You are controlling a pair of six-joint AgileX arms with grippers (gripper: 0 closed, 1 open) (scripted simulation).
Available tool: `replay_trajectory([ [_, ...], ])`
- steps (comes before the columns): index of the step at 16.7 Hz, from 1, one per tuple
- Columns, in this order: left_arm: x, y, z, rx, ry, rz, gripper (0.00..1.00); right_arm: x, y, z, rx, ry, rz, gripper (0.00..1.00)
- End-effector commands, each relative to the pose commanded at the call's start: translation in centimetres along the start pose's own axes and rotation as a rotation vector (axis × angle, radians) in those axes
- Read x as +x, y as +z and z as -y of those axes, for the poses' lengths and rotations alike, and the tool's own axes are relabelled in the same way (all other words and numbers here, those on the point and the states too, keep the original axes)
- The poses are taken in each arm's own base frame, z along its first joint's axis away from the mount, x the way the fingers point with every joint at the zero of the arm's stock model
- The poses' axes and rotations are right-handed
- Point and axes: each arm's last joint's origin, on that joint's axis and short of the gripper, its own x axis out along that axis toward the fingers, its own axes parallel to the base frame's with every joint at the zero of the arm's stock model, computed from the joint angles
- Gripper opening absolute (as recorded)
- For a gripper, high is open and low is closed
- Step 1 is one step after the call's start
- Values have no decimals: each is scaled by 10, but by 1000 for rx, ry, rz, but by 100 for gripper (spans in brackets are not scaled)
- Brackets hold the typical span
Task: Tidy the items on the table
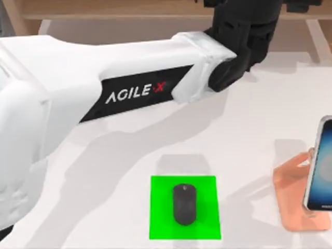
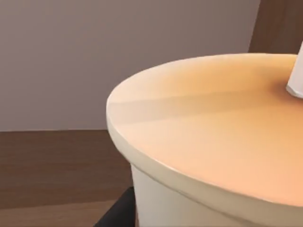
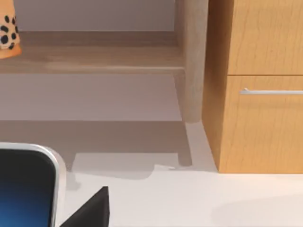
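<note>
My left arm reaches across the table (image 1: 104, 171) to the wooden shelf at the back, and its dark gripper (image 1: 244, 36) is there. The left wrist view looks closely at the tan-orange lid of the bubble-tea cup (image 2: 203, 137) and its white straw (image 2: 296, 78), with a dark finger (image 2: 118, 215) against the cup wall. The cup's pearl-spotted base (image 3: 7, 33) appears at shelf level. A black mouse (image 1: 184, 204) lies on the green mat (image 1: 161, 218). The smartphone (image 1: 321, 166) leans on the pink-copper stand (image 1: 295, 202), and its corner (image 3: 23, 189) is beside a dark edge of my right gripper (image 3: 90, 213).
The light wooden shelf (image 1: 129, 10) runs along the back of the table, with a post (image 3: 191, 61) and a drawer cabinet (image 3: 265, 94) beside it. The left arm's white link (image 1: 129, 88) spans the table's left half.
</note>
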Motion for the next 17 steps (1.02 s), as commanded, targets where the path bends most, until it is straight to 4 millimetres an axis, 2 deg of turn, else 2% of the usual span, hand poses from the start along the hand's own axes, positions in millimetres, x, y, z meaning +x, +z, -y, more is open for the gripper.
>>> replay_trajectory([
  [2, 1, -5, 1, 11, 13, -15, 0, 0, 0, 0, 0, 0, 0, 100],
  [3, 6, -9, -6, 19, 34, -27, 0, 0, 0, 0, 0, 0, 0, 100],
  [5, 21, -5, -33, 34, 100, -24, 0, 0, 0, 0, 0, 0, 0, 100],
  [8, 52, 11, -93, 60, 219, 29, 0, 0, 0, 0, 0, 0, 0, 100],
  [11, 72, 5, -126, 105, 267, 50, 0, 0, 0, 0, 0, 0, 0, 100],
  [16, 76, 2, -131, 113, 270, 50, 0, 0, 0, 0, 0, 0, 0, 100],
  [17, 76, 2, -131, 113, 270, 50, 8, 0, 0, 0, 0, 0, 0, 100],
])
